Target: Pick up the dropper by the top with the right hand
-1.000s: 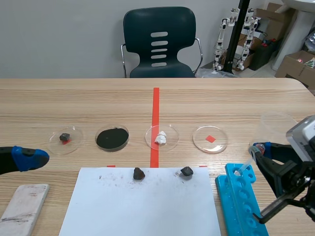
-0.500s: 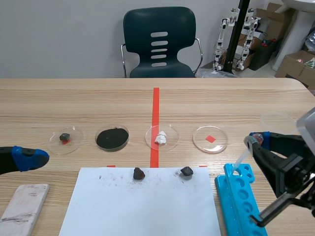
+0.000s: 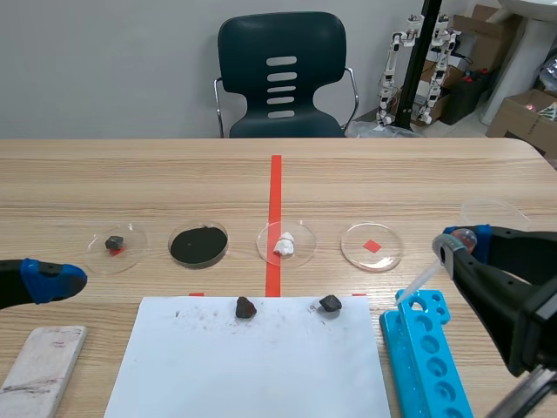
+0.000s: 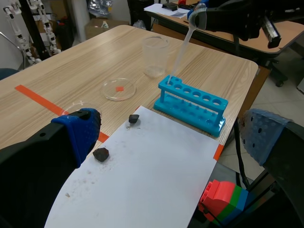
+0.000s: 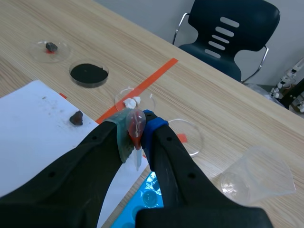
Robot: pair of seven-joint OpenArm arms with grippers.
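Dropper (image 5: 136, 122) top in right hand (image 5: 136, 136)

Scene camera faces across table (image 3: 392, 183); wrist cameras angled down; all share dropper (image 3: 421, 279).

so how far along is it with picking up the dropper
Done: the right gripper is shut on the dropper by its bulb at the top. In hand: the dropper hangs tilted, its tip at the end hole of the blue rack. Left: raising it until the tip is plainly clear of the rack; whether it is already out I cannot tell.
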